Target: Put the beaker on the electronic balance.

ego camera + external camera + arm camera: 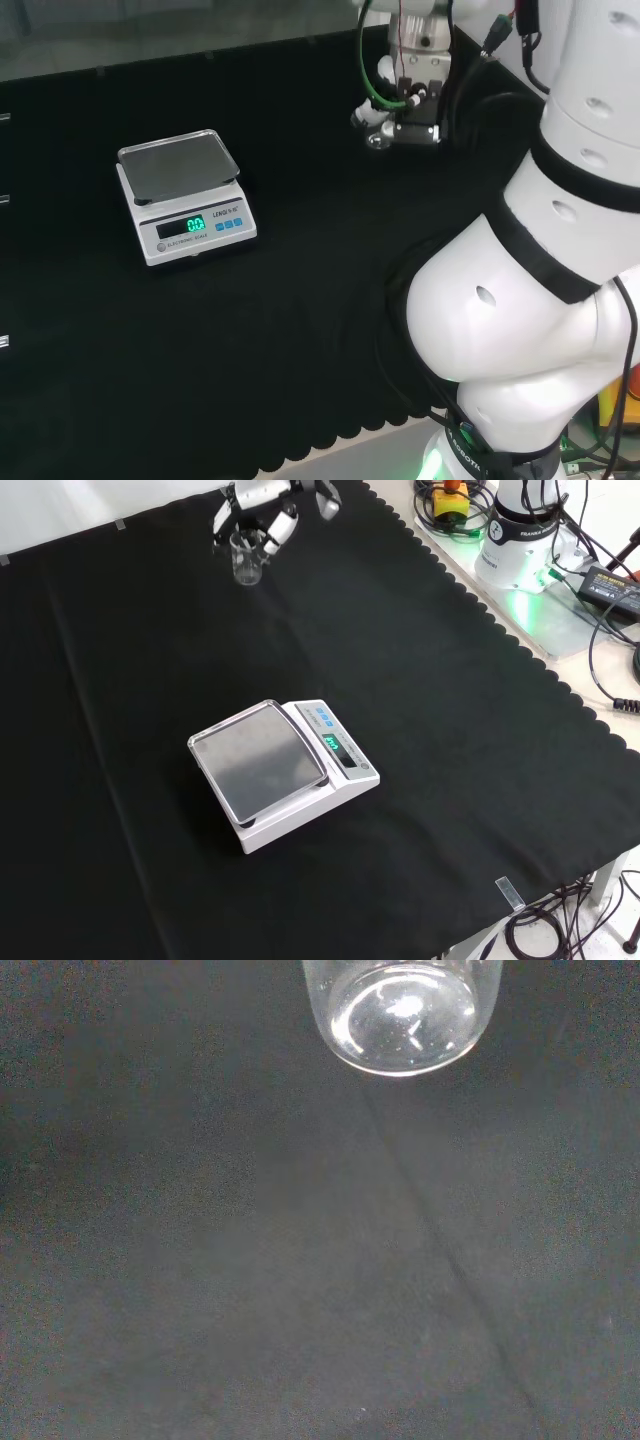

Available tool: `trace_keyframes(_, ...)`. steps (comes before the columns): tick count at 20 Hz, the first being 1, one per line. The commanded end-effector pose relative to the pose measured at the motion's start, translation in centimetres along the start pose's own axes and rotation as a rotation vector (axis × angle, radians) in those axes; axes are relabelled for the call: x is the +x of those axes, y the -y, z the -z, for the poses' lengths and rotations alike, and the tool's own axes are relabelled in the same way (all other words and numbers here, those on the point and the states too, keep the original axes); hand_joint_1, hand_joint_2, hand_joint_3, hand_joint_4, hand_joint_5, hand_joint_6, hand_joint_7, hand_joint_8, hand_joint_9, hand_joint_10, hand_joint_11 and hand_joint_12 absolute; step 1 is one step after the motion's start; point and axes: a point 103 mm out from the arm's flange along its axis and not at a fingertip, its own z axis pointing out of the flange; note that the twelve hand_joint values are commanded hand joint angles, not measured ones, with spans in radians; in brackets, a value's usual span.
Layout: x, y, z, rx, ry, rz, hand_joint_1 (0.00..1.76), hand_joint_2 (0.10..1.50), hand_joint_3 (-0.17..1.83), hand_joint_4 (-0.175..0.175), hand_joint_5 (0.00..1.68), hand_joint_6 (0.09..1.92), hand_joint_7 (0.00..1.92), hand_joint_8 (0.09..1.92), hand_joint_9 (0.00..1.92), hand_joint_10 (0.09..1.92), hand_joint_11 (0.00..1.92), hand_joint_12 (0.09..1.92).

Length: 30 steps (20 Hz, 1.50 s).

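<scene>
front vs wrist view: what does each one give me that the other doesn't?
Front view alone: the electronic balance mid-cloth with its pan bare, and the hand at the top, fingers curled around the beaker, which stands well apart from the balance. Wrist view alone: a close look at the beaker's round clear base against the black cloth. Shared: the beaker and the cloth.

head behind, front opposite, wrist close
</scene>
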Motion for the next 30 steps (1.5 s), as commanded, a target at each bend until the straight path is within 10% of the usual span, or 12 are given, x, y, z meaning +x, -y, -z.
trace_keyframes(1, 1.3, 2.0, 1.5, 0.02, 0.026, 0.027, 1.13, 1.15, -0.17, -0.175, 0.57, 0.78, 0.71, 0.86, 1.35, 0.32, 1.55, 0.59)
trace_keyframes(14, 3.4, 1.5, 1.9, 0.019, 0.04, 0.068, 1.13, 1.15, -0.17, -0.175, 0.57, 0.79, 0.71, 0.86, 1.35, 0.33, 1.56, 0.58)
trace_keyframes(30, 14.9, -1.0, 2.5, 0.046, 0.091, 0.23, 1.12, 1.15, -0.17, -0.175, 0.56, 0.79, 0.71, 0.86, 1.35, 0.35, 1.56, 0.58)
